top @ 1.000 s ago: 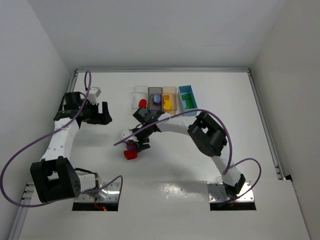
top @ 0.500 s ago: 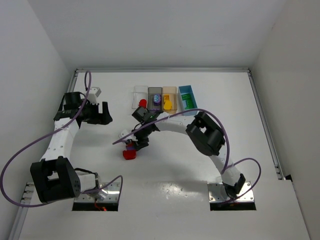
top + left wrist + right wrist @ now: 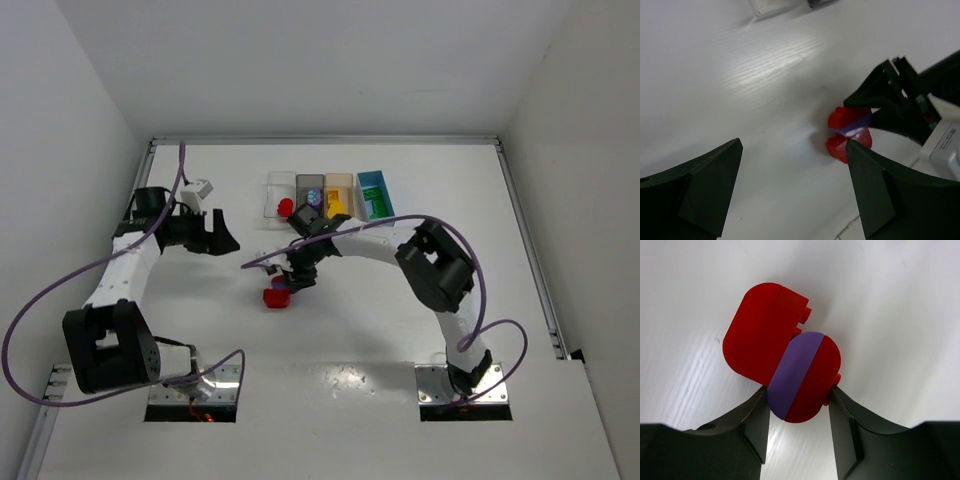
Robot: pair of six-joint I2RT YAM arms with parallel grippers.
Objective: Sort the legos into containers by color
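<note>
Right gripper [image 3: 799, 402] pinches a purple-and-red brick [image 3: 802, 375] that is joined to a red brick [image 3: 762, 342], mid-table near the bin row [image 3: 339, 177]; left gripper [image 3: 794, 165] hangs wide open, empty, at left.

Four bins stood in a row at the surface's 12 o'clock. The clear bin [image 3: 272, 185] held a red lego [image 3: 285, 207], the smoky grey bin [image 3: 310, 180] a purple lego [image 3: 311, 197], the tan bin [image 3: 340, 179] a yellow lego [image 3: 335, 206] and the light blue bin [image 3: 375, 175] green legos [image 3: 377, 206]. At 6 o'clock from the clear bin, a rounded red brick [image 3: 765, 335] was joined to a purple-and-red brick [image 3: 802, 376], which was pinched in the right gripper [image 3: 797, 395] jaws.
</note>
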